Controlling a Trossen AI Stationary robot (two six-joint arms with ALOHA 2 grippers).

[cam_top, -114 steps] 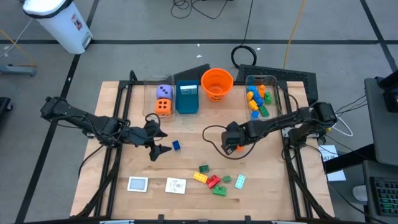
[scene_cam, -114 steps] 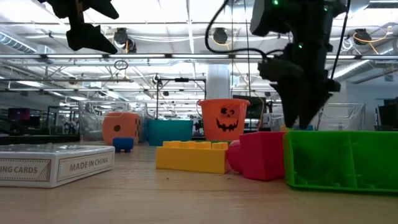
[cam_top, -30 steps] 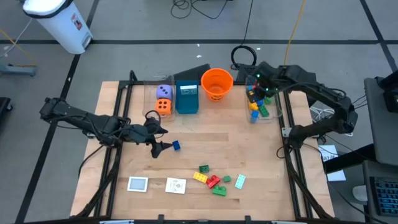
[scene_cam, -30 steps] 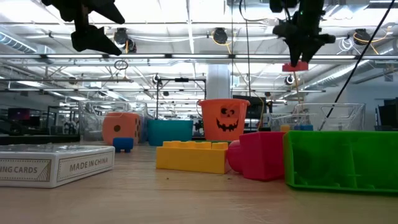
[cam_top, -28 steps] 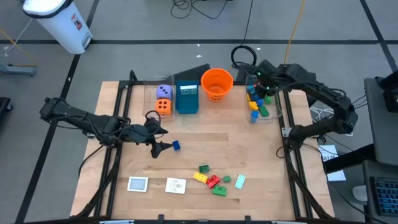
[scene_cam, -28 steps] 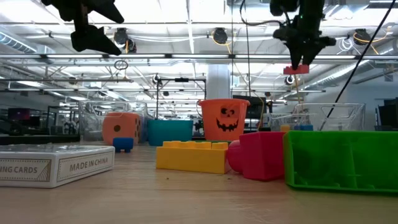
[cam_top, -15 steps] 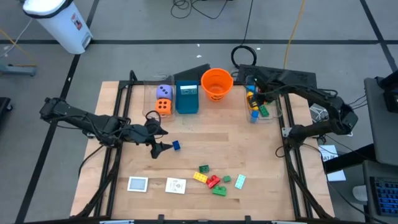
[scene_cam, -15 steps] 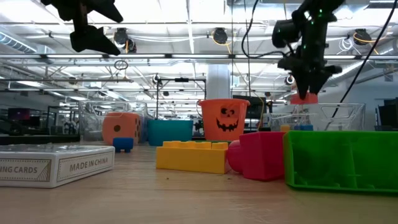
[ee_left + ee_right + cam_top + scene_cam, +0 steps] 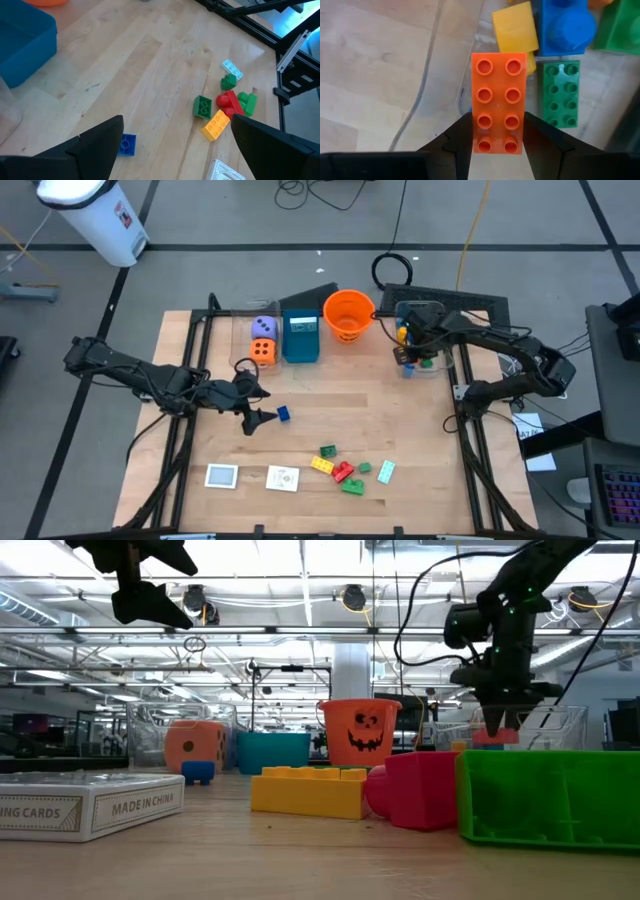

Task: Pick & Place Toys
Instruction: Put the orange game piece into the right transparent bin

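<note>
My right gripper (image 9: 405, 352) hangs low over the clear bin (image 9: 436, 308) at the table's back right, shut on an orange brick (image 9: 498, 100). The bin holds yellow, blue and green bricks (image 9: 560, 95). My left gripper (image 9: 256, 420) stands open above the table's left middle, just left of a small blue brick (image 9: 128, 145) that lies flat on the wood. Several more bricks (image 9: 345, 468) lie in a loose pile near the front edge, with two white cards (image 9: 222, 476) to their left. My right gripper pinches the orange brick's two long sides at one end (image 9: 495, 144) between its two fingers. The fingers come from above, pointing steeply down. The brick is lifted clear, its studded face toward the wrist camera, over the bin's left wall.
An orange bucket (image 9: 348, 315) and a teal box (image 9: 300, 338) stand at the back middle. Left of them a clear bin holds a purple die (image 9: 263, 328) and an orange die (image 9: 262, 351). Bare wood lies between the arms.
My right gripper has come down with the orange brick, from high above the back right bin to just over it, drifting a little toward the table's near and left edges. The brick stays pinched. My left gripper has kept still.
</note>
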